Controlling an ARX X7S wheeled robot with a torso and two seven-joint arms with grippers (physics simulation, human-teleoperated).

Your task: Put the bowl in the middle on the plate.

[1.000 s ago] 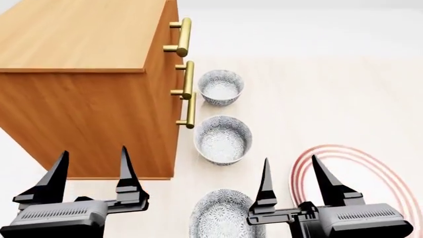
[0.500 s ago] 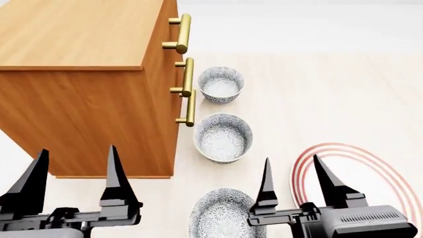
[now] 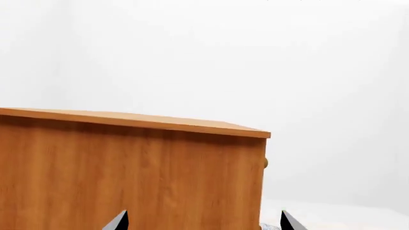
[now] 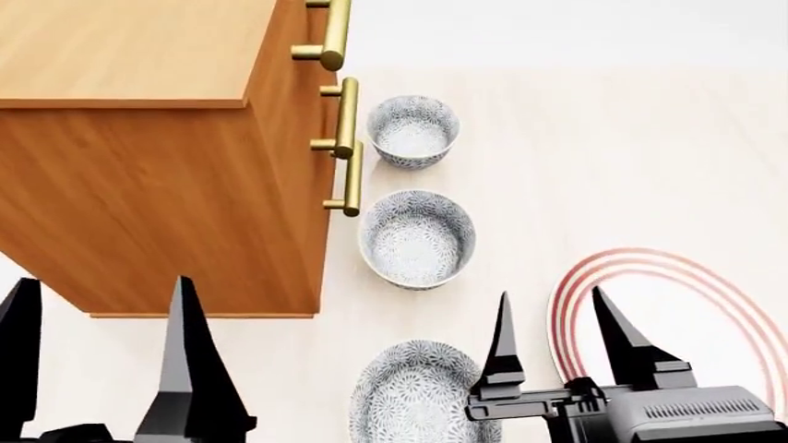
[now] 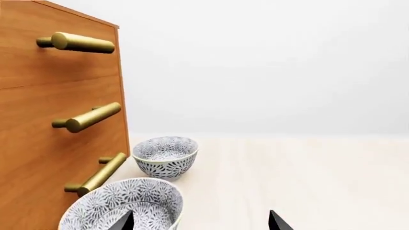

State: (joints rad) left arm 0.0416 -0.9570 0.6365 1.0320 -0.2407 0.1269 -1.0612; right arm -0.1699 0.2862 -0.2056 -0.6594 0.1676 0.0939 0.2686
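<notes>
Three patterned white bowls stand in a row beside the cabinet in the head view. The bowl in the middle [image 4: 416, 238] is upright, with a far bowl [image 4: 412, 131] behind it and a near bowl [image 4: 419, 392] in front. The red-ringed plate [image 4: 702, 314] lies to the right, partly behind my right gripper [image 4: 551, 295]. That gripper is open and empty, hanging between the near bowl and the plate. The right wrist view shows the middle bowl [image 5: 124, 203] and the far bowl [image 5: 164, 155] ahead of the right gripper [image 5: 201, 221]. My left gripper [image 4: 105, 284] is open and empty, facing the cabinet side [image 3: 128, 172].
A tall wooden cabinet [image 4: 136, 138] with brass handles [image 4: 347, 148] stands at the left, close to the bowls. The handles stick out toward the far and middle bowls. Pale tabletop [image 4: 615, 166] stretches to the right of the bowls and beyond the plate.
My left gripper has drawn back toward the near lower-left corner of the head view. The cabinet and bowls sit slightly higher in that view. The right gripper has barely moved.
</notes>
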